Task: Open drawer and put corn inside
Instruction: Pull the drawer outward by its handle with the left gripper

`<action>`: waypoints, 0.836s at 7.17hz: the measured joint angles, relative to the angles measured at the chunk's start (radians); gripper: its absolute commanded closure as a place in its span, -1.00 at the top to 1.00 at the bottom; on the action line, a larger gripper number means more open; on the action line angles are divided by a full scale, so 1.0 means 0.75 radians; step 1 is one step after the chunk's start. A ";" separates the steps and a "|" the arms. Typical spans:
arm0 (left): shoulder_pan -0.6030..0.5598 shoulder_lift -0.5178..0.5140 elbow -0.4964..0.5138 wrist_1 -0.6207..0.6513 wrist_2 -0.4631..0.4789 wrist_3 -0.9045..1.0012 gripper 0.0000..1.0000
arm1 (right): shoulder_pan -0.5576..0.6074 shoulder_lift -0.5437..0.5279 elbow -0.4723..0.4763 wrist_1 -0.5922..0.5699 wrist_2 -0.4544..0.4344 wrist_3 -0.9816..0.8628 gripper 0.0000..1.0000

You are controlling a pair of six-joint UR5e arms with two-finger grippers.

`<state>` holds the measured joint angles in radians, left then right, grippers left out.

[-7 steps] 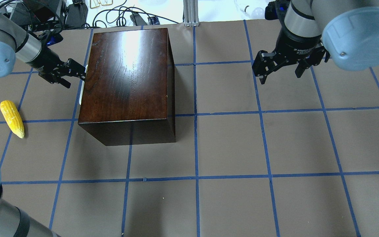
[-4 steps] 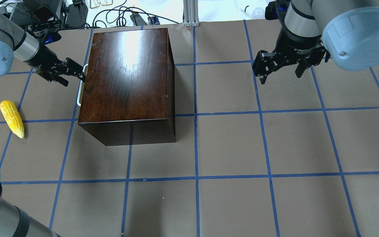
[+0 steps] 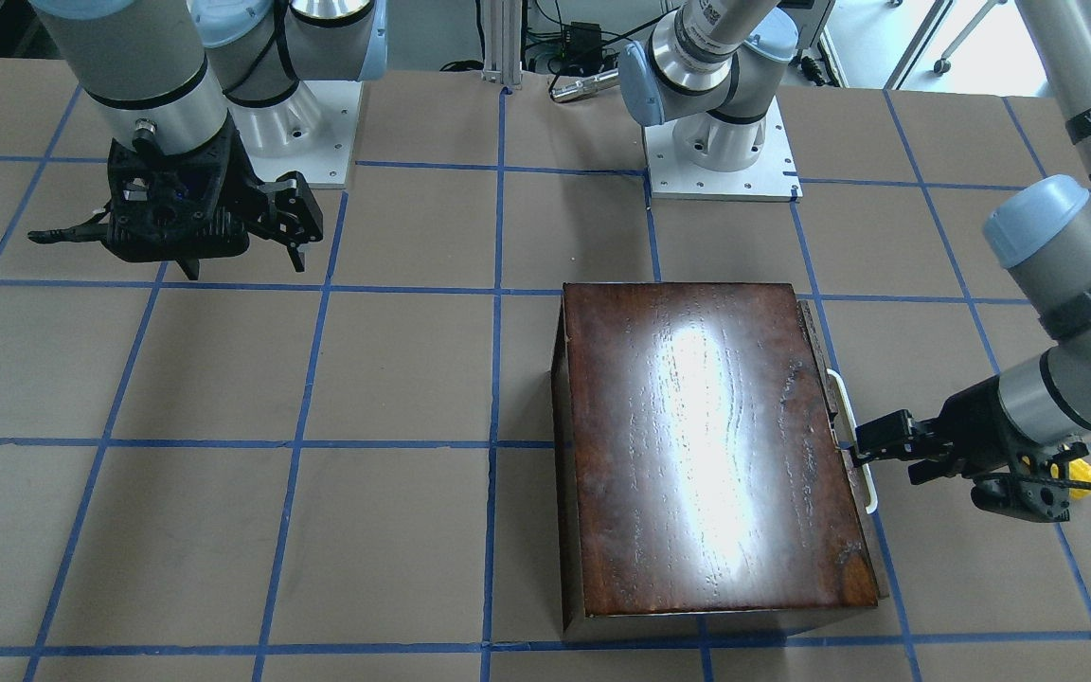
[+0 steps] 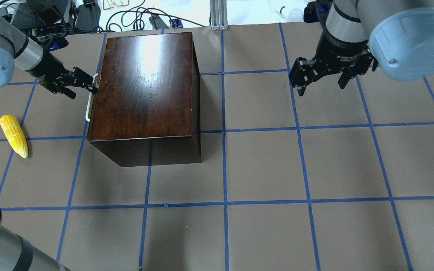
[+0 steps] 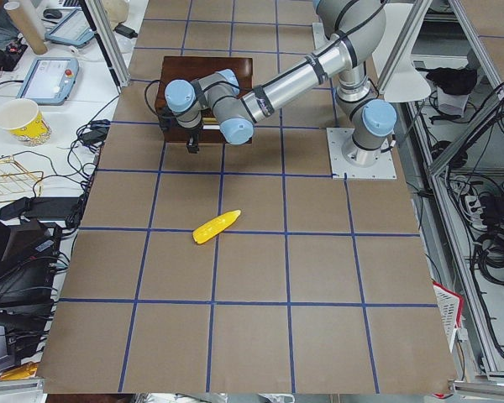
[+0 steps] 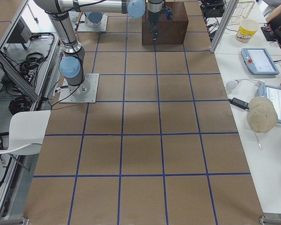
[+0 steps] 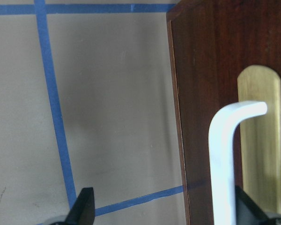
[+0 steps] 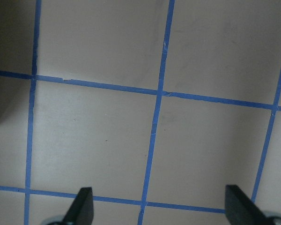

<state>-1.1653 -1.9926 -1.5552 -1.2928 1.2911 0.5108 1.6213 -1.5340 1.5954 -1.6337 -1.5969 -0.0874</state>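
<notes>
Biggest worry from here, as far as can be judged: the left gripper (image 7: 163,204) isn't clamped on anything. Its jaws are spread wide, and only one fingertip (image 7: 246,208) looks to be tucked in behind the white handle (image 7: 222,159), so the drawer (image 7: 201,93) is hooked rather than gripped. If the pull gets angled off the slide direction, that finger could easily be slipped off the bar. The handle is caught near its middle, not its end, but the tray might still be racked sideways and jammed. Or the whole box (image 4: 145,82) could be dragged along the surface (image 4: 277,169), since it isn't braced by anything. The right gripper (image 4: 322,87) is parked well apart from it, wide open and empty.

Only a sliver of drawer is seen sticking out in the overhead view, so no room for the corn (image 4: 13,135) yet. It's lying on the surface on the handle side, well apart from the box, and could get nudged by a long pull.

Materials-wise: the box is dark glossy wood, with the grain showing and heavy glare on top. The handle is a smooth white bar with a rounded bend, mounted over a brass-coloured plate (image 7: 260,140) with a rounded end. The corn is bright yellow, tapered and bumpy with kernel rows, so some rolling should be expected. The surface is matte brown, gridded with blue tape.
</notes>
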 measured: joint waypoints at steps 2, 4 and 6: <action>0.010 -0.001 0.003 0.003 0.000 0.000 1.00 | 0.000 0.000 0.000 0.000 0.000 0.000 1.00; 0.030 -0.003 0.002 0.009 0.001 0.000 1.00 | 0.000 0.000 0.000 0.000 0.000 0.000 1.00; 0.061 -0.004 0.002 0.011 0.000 0.019 1.00 | -0.001 0.000 0.000 0.000 0.000 0.000 1.00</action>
<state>-1.1196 -1.9954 -1.5538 -1.2843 1.2910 0.5251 1.6203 -1.5340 1.5954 -1.6337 -1.5969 -0.0874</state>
